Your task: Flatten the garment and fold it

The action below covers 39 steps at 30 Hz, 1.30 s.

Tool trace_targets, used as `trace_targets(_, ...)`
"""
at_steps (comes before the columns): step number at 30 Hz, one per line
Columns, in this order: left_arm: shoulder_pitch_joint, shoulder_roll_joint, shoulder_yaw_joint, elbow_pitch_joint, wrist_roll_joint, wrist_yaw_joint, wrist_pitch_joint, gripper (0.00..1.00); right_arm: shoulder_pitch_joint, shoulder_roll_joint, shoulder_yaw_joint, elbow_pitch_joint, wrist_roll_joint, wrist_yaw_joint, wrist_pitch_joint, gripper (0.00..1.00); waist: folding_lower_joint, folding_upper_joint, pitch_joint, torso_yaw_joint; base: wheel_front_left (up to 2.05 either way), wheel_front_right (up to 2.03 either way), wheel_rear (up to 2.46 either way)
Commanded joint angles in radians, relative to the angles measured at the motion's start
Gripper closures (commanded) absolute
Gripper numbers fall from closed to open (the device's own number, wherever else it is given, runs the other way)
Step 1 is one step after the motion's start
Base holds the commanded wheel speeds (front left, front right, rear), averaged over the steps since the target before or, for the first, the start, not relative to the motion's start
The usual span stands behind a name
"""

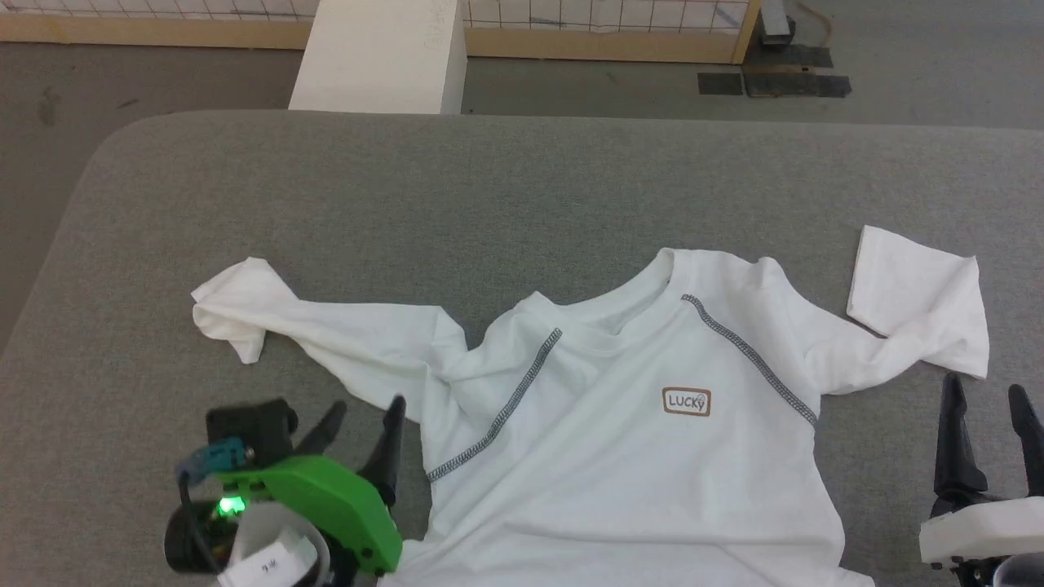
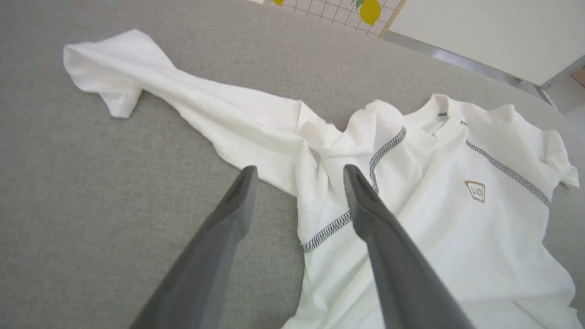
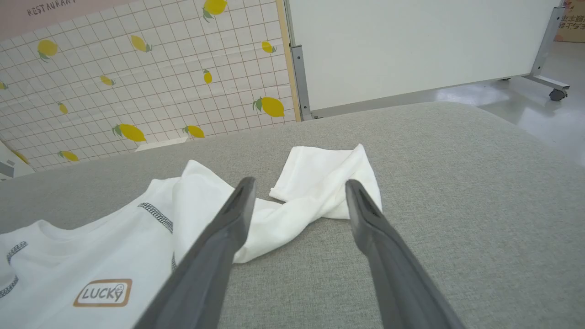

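The garment (image 1: 620, 440), a white T-shirt with dark zigzag shoulder seams and a small "LUCKY" patch, lies chest up on the grey table (image 1: 489, 187), with both sleeves spread out and twisted and the left shoulder creased. My left gripper (image 1: 365, 420) stands open just left of the shirt's left shoulder, nothing between its fingers; in the left wrist view the garment (image 2: 457, 228) lies ahead of that gripper (image 2: 297, 176). My right gripper (image 1: 983, 399) is open just below the right sleeve; its wrist view shows the gripper (image 3: 297, 187) and, beyond it, that sleeve of the garment (image 3: 324, 178).
A rigid white box (image 1: 383, 57) stands on the floor behind the table's far edge. A tiled lemon-print partition (image 3: 137, 82) and a white wheeled panel (image 3: 411, 45) stand beyond the table. Bare grey cloth stretches along the far half of the table.
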Motion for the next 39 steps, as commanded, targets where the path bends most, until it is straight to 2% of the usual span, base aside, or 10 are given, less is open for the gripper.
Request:
trace_targets(1,-0.049,0.020,0.008,-0.005,0.024,-0.007,0.007,0.00,0.008,0.000,0.003,-0.003,0.000,-0.002,0.004,0.00,0.0000,0.0000,0.008,-0.009,0.00,0.00,0.00)
trace_targets(6,-0.195,0.118,-0.022,0.123,0.130,-0.034,0.093,0.00,0.002,0.000,0.018,-0.005,0.002,-0.002,0.005,0.00,0.0000,0.0000,0.043,-0.041,0.00,0.00,0.00)
trace_targets(15,-0.323,0.146,-0.057,0.430,0.158,-0.074,0.122,0.00,-0.006,0.000,0.020,-0.027,-0.005,-0.002,0.015,0.00,0.0000,0.0000,0.092,-0.072,0.00,0.00,0.00)
trace_targets(16,-0.327,0.143,-0.059,0.453,0.154,-0.077,0.120,0.20,-0.008,0.000,0.020,-0.029,-0.006,-0.002,0.017,0.00,0.0000,0.0000,0.094,-0.072,0.00,0.00,0.00)
trace_targets(17,-0.333,0.135,-0.060,0.477,0.148,-0.080,0.113,0.76,-0.010,0.000,0.019,-0.031,-0.007,-0.002,0.020,0.00,0.0000,0.0000,0.095,-0.072,0.00,0.00,0.00)
trace_targets(18,-0.336,0.130,-0.062,0.494,0.143,-0.085,0.108,1.00,-0.012,0.000,0.019,-0.033,-0.007,-0.002,0.021,0.00,0.0000,0.0000,0.097,-0.071,0.00,0.00,0.00)
trace_targets(24,-0.376,0.107,-0.038,0.508,0.104,-0.099,0.043,1.00,-0.014,0.000,0.011,-0.042,-0.007,-0.002,0.027,0.00,0.0000,0.0000,0.098,-0.053,0.00,0.00,0.00)
trace_targets(32,-0.441,0.230,0.132,0.458,0.110,-0.002,-0.008,1.00,-0.030,0.000,0.012,-0.052,-0.008,-0.002,0.030,0.00,0.0000,0.0000,0.123,-0.026,0.00,0.00,0.00)
trace_targets(36,-0.425,0.236,0.173,0.504,0.110,0.040,-0.050,1.00,-0.038,0.000,0.014,-0.045,-0.008,-0.002,0.026,0.00,0.0000,0.0000,0.138,-0.027,0.00,0.00,0.00)
trace_targets(39,-0.405,0.202,0.173,0.523,0.091,0.044,-0.081,0.02,-0.040,0.000,0.014,-0.037,-0.008,-0.002,0.023,0.00,0.0000,0.0000,0.143,-0.026,0.00,0.00,0.00)
